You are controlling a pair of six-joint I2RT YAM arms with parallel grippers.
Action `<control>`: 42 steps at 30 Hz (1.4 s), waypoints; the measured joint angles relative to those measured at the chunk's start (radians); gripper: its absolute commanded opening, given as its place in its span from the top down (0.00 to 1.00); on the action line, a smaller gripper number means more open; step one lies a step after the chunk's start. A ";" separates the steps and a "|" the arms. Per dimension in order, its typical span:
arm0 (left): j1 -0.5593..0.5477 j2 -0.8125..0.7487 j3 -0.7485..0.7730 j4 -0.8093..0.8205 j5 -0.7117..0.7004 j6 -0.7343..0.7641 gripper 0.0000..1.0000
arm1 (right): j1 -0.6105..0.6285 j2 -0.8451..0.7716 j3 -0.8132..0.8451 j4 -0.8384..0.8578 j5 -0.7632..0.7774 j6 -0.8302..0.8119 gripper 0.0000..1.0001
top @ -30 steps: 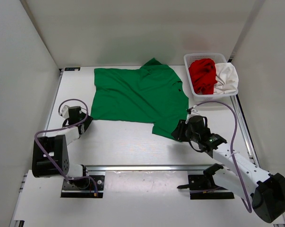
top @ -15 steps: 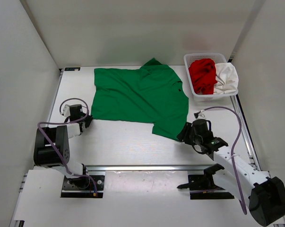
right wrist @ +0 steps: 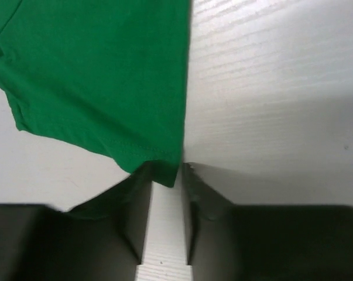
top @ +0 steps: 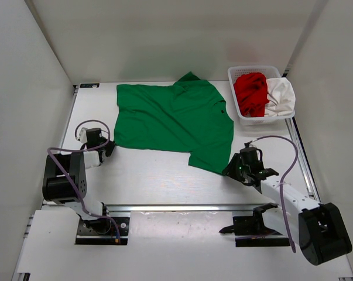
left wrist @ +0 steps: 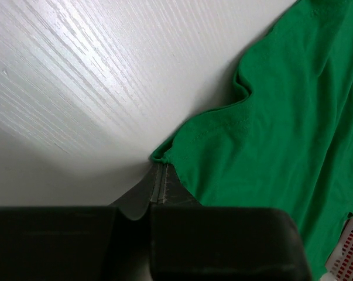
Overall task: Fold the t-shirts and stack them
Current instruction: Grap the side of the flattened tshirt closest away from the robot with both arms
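Top view of a white table (top: 153, 175). At 8 o'clock from the green t-shirt (top: 173, 120), left gripper (top: 110, 147), jaws pressed together, pinching the shirt's near-left hem corner. Shirt spread flat mid-table. At its 5 o'clock, right gripper (top: 229, 169), jaws spread, near-right sleeve corner lying between the fingertips, unclamped. At the table's 2 o'clock, white mesh basket (top: 261, 68) holding the red t-shirt (top: 250, 93) and, to its right, the white t-shirt (top: 281, 96), both bunched.
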 measured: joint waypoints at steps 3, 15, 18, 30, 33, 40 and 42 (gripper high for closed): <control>-0.007 -0.005 0.000 -0.007 0.000 0.008 1.00 | -0.011 0.040 -0.001 0.036 -0.026 0.003 1.00; 0.061 -0.227 -0.058 -0.088 0.027 0.064 1.00 | -0.023 -0.251 -0.003 -0.120 -0.047 0.037 1.00; 0.114 -0.342 -0.105 -0.140 0.049 0.092 1.00 | -0.046 -0.383 -0.004 -0.200 -0.068 0.050 1.00; 0.187 -0.788 -0.198 -0.523 0.068 0.267 1.00 | 0.064 -0.678 0.085 -0.603 -0.034 0.111 1.00; 0.159 -0.817 -0.177 -0.621 0.066 0.295 1.00 | 0.113 -0.668 0.124 -0.619 0.003 0.119 1.00; 0.175 -0.696 -0.072 -0.618 0.094 0.290 1.00 | 0.035 -0.327 0.222 -0.499 0.009 0.007 1.00; 0.176 -0.620 -0.045 -0.582 0.104 0.269 1.00 | -0.050 -0.211 0.258 -0.420 -0.022 -0.032 1.00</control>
